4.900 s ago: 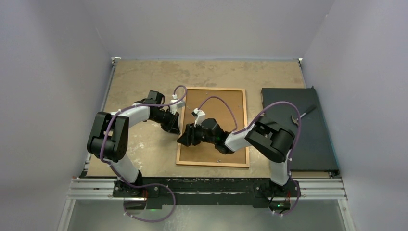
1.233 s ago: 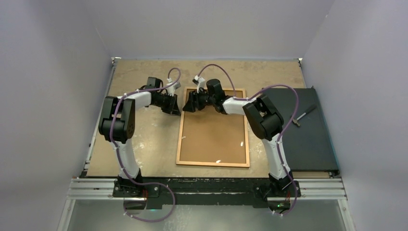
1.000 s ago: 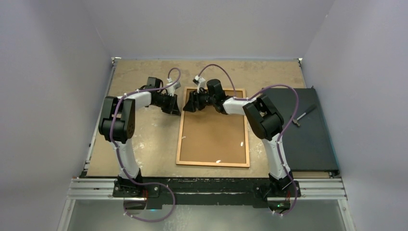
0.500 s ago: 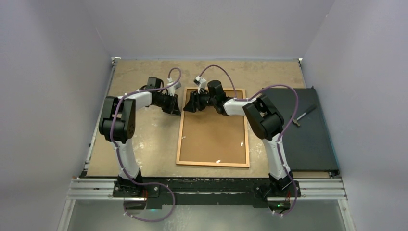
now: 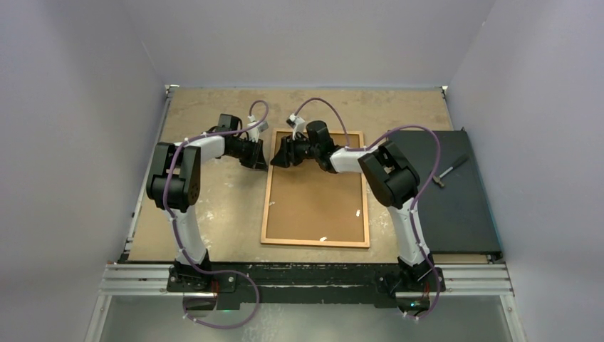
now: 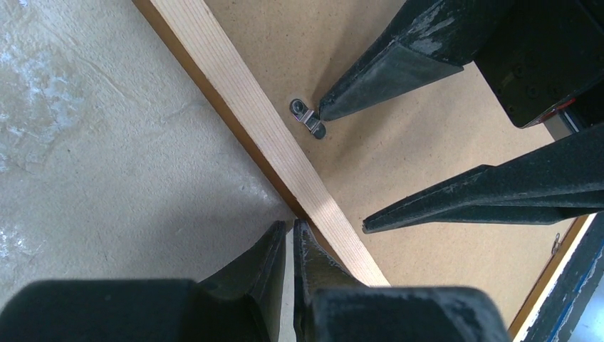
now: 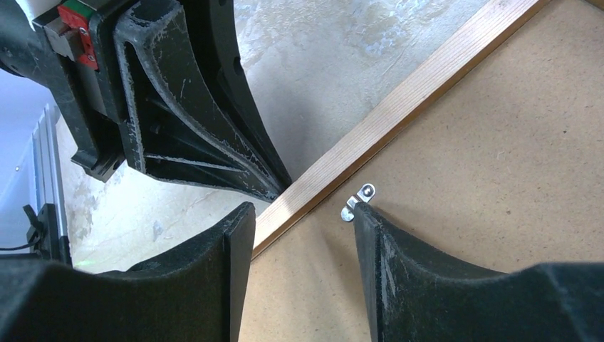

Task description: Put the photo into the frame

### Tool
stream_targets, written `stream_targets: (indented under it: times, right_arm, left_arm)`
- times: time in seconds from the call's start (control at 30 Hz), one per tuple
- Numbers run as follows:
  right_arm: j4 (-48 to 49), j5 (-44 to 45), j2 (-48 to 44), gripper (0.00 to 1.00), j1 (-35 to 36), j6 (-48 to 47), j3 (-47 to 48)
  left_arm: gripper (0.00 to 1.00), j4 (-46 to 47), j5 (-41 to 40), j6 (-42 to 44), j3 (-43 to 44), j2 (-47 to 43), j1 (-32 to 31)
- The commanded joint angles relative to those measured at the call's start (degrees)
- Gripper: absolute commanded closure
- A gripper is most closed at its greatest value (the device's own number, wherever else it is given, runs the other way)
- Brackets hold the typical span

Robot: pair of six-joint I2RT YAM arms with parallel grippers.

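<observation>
**Item: frame**. Thin-railed rectangle of orange-brown wood with pale, straight-grained raw wood on the upturned back. It lies flat, back up, at the middle of the desk. Its long axis runs near to far.

**Fitted in it: backing board**. Plain brown fibreboard, matt and smooth, filling the opening.

**Photo.** Not in view in any picture. Whether it lies under the board cannot be told.

**Turn clip**. Small bright metal tab, screwed to the board just inside the left rail near the far-left corner.

**Right end effector**. Black, scuffed, tapered fingers standing apart and gripping nothing. It reaches over the far end of the board. One fingertip touches the clip and the other hangs over the rail's outer edge.

**Left end effector**. Fingers drawn together with only a sliver between, holding nothing. The tips sit on the desk against the outer edge of the left rail, just beside the clip.

**Governing relation.** The clip lies directly at the right fingertip, so the right arm is the nearer. Judged, the next move is a sideways nudge of the tab along the board while the left braces the rail.

**Desk.** Mottled beige, worn surface.

**Black slab**. Flat and rectangular, on the right, well apart from the frame.

**Slim tool**. Rests on the black slab.
</observation>
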Motion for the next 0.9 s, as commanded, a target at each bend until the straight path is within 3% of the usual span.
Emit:
stream_targets:
  times: [0.0, 0.5, 0.87]
  right_arm:
    - [-1.8, -2.5, -0.5, 0.44, 1.9, 2.3, -1.6]
    - [0.2, -2.1, 0.3, 0.45, 2.5, 5.1, -2.0]
    - [1.8, 0.1, -6.8, 0.39, 0.5, 5.4, -7.2]
  left_arm:
    - [0.93, 1.5, 0.7, -0.8, 0.6, 0.5, -0.4]
    - [0.94, 1.5, 0.9, -0.6, 0.6, 0.4, -0.5]
    - [0.95, -0.4, 2.0, 0.1, 1.3, -1.7, -0.4]
